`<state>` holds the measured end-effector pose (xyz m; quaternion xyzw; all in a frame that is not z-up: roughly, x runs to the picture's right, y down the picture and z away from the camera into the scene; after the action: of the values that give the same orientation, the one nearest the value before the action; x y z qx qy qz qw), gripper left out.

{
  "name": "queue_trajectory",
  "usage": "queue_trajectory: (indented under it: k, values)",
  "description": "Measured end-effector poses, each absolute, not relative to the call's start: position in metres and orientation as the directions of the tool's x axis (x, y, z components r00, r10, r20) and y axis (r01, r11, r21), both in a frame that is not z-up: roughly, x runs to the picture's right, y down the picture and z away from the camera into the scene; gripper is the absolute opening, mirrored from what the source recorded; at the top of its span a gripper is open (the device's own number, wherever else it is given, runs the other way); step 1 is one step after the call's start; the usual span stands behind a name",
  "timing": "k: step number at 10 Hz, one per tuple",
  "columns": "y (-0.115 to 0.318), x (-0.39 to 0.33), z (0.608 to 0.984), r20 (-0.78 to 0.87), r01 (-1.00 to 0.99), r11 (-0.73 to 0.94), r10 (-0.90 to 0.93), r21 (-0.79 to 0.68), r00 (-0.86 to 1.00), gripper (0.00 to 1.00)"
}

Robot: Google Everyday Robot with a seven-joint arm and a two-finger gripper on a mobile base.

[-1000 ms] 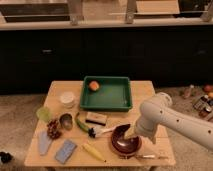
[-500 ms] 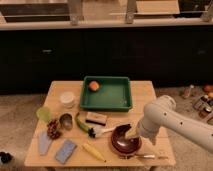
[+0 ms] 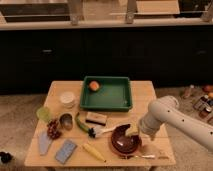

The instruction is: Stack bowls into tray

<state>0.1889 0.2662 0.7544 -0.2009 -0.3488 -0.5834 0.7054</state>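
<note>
Little has shifted in the last second: the white arm (image 3: 175,117) has edged slightly to the right, and the gripper (image 3: 131,131) still sits low at the far rim of the dark red bowl (image 3: 124,142). Whether the claw is apart or clamped on that rim, I cannot tell. The bowl rests on the wooden table (image 3: 145,95) near its front right corner, well apart from the green tray (image 3: 112,95). The tray lies at the back middle with an orange thing (image 3: 94,86) in its left corner. A white tub (image 3: 67,98), a metal cup (image 3: 65,121) and a blue sponge (image 3: 65,151) lie to the left.
</note>
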Motion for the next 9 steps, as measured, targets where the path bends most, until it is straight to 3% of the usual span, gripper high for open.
queue_trajectory:
  k: [6, 9]
  values:
    - [0.283, 0.185, 0.772, 0.760, 0.901, 0.335, -0.650, 0.275, 0.010, 0.78]
    - [0.282, 0.181, 0.774, 0.752, 0.893, 0.337, -0.660, 0.298, -0.002, 0.53]
